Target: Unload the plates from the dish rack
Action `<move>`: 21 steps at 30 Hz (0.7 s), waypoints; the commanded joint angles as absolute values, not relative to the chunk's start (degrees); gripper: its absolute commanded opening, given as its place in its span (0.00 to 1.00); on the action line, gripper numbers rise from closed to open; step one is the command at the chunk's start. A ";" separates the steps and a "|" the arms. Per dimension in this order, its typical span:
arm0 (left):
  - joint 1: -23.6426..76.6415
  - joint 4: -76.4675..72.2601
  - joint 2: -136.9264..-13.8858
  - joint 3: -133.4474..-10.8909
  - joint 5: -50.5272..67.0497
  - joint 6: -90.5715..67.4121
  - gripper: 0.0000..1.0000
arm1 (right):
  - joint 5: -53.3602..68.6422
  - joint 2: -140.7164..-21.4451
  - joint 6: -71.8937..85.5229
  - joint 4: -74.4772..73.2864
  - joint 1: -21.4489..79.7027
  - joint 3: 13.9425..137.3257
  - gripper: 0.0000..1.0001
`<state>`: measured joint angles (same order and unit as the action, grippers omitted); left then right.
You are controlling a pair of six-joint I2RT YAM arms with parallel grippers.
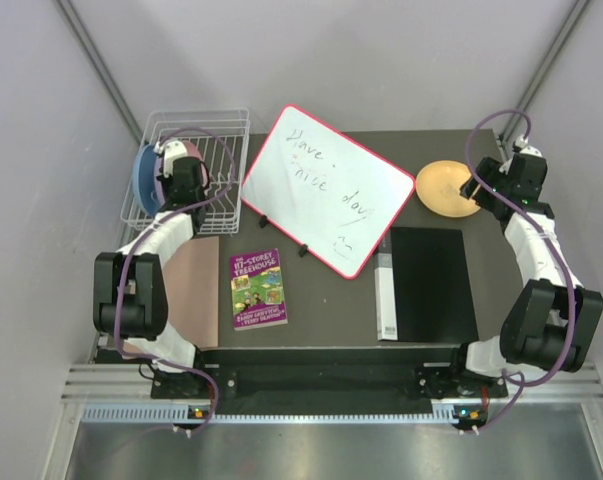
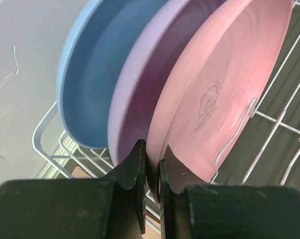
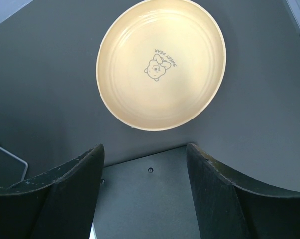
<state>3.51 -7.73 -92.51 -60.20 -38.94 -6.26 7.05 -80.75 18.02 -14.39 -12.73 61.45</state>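
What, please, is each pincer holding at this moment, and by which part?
Left pincer: shut on the pink plate's lower rim. Right pincer: open, holding nothing.

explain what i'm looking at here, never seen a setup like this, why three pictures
Two robot arms are bolted to a table. One camera looks down from above; the other two sit on the wrists, so each shows its own black fingers. In the overhead view the white dish rack is on the left, with a whiteboard, a book and a black folder on the table. The left gripper has pinched the rim of the pink plate, standing beside the lavender plate and blue plate. The right gripper hangs open over the yellow plate, lying flat.
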 commanded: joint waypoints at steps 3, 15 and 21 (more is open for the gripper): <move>5.45 -12.83 -89.03 -59.41 -45.15 -7.04 0.00 | 7.12 -79.89 17.40 -13.18 -11.78 61.17 0.67; 15.20 -33.66 -90.89 -57.39 -68.03 12.83 0.00 | 6.24 -78.84 17.14 -13.71 -11.16 60.73 0.67; 18.54 -19.09 -85.27 -63.63 -65.83 8.27 0.00 | 5.54 -75.34 16.79 -15.73 -10.55 62.14 0.68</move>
<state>16.25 -22.22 -91.70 -58.30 -64.99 9.65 6.55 -80.44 17.89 -15.03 -11.60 60.69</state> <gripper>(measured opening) 0.143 0.672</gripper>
